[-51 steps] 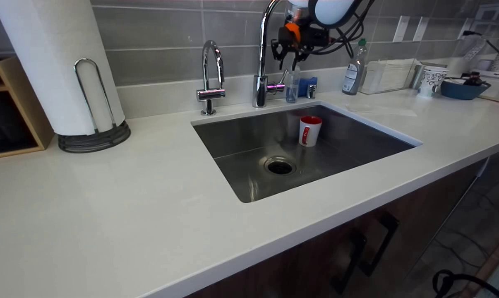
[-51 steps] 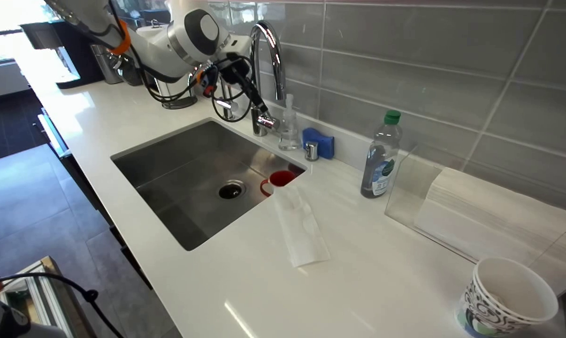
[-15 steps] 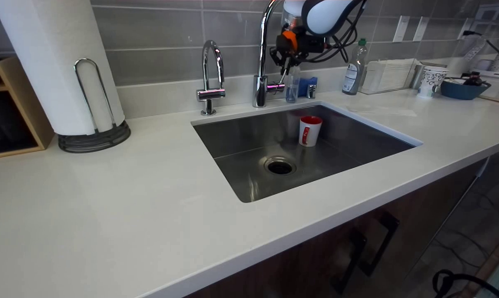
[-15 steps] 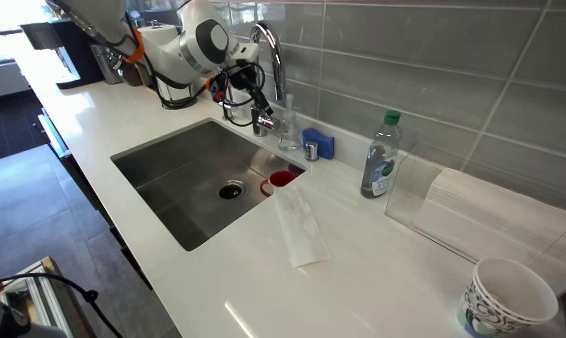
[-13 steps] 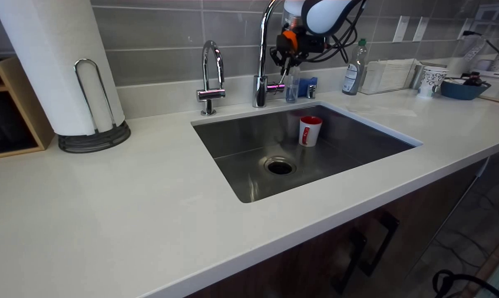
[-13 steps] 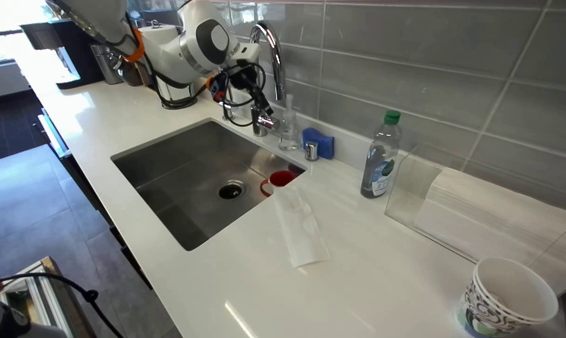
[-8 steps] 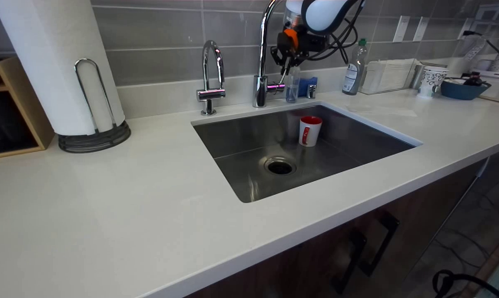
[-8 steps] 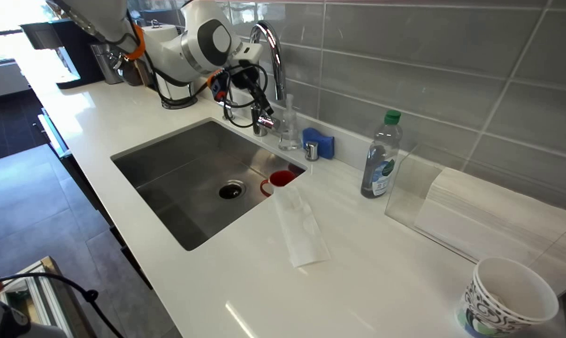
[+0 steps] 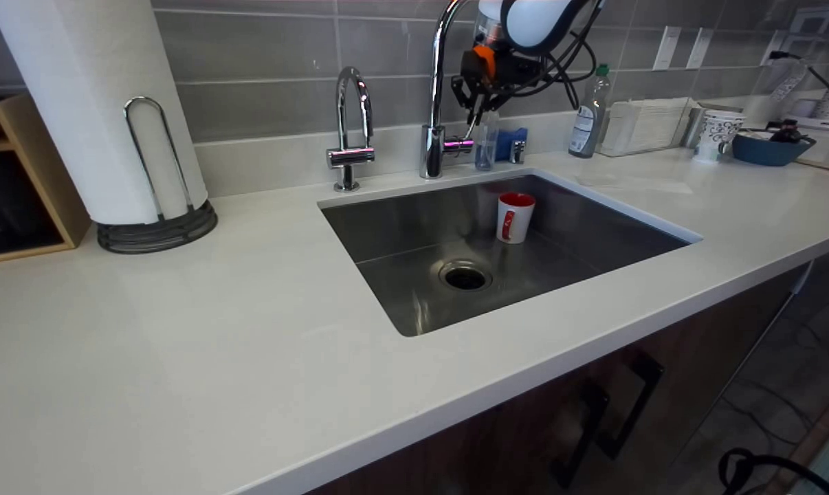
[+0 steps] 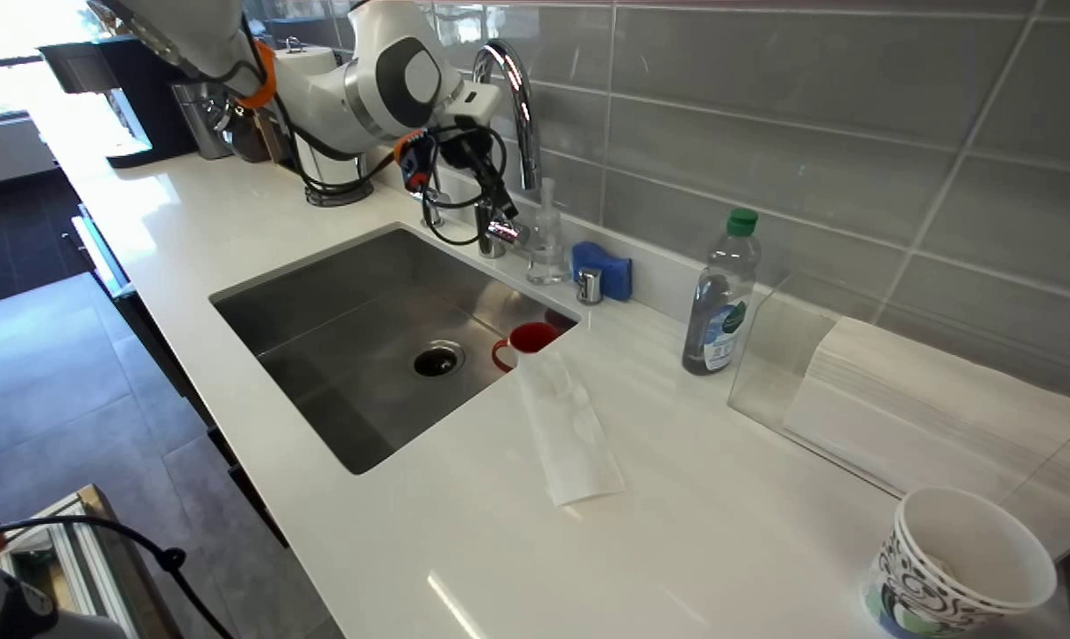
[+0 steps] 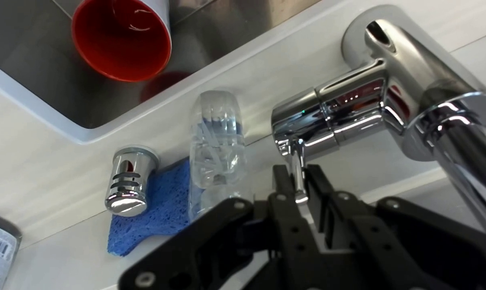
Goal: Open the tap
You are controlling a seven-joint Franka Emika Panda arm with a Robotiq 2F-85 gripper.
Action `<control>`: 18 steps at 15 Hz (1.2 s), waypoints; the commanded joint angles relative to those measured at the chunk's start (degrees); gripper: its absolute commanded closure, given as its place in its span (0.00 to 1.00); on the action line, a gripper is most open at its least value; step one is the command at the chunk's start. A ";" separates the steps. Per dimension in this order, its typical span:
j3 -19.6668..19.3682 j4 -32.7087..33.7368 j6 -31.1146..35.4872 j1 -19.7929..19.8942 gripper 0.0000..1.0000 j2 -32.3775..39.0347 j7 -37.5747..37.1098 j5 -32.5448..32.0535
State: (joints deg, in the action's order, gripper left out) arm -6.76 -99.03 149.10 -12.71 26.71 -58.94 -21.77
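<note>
Tap (image 9: pixel 436 89): had its slim lever (image 11: pixel 298 174) clamped between the fingers (image 11: pixel 282 183), near the tip, judged the best hold. Looked rigid and slippery, likely light to swing. Stood on the worktop (image 9: pixel 249 330) behind the sink (image 9: pixel 394 251). Showed that grip clearly only in the wrist view, its spout outlet (image 10: pixel 529 173) only in an exterior view.

1. Arm (image 10: pixel 326 111): white, extending in from the upper left in an exterior view, bent downward at the wrist (image 10: pixel 473 102).
2. Gripper (image 11: pixel 299 177): black, tilted, pointing downward.
3. Fingers (image 11: pixel 282 183): side by side in the wrist view, standing close together, a slim gap between them.
</note>
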 commanded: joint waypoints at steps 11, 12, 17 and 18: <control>-2.04 -4.59 3.36 1.32 0.96 -1.02 1.18 3.29; -2.28 -4.58 3.39 1.20 0.96 -0.94 0.92 3.07; -2.71 -4.88 3.71 1.25 0.96 -0.73 0.75 3.05; -2.67 -4.96 3.79 1.30 0.96 -0.75 0.86 3.14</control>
State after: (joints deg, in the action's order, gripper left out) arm -7.25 -101.14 152.95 -12.11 26.29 -58.95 -19.11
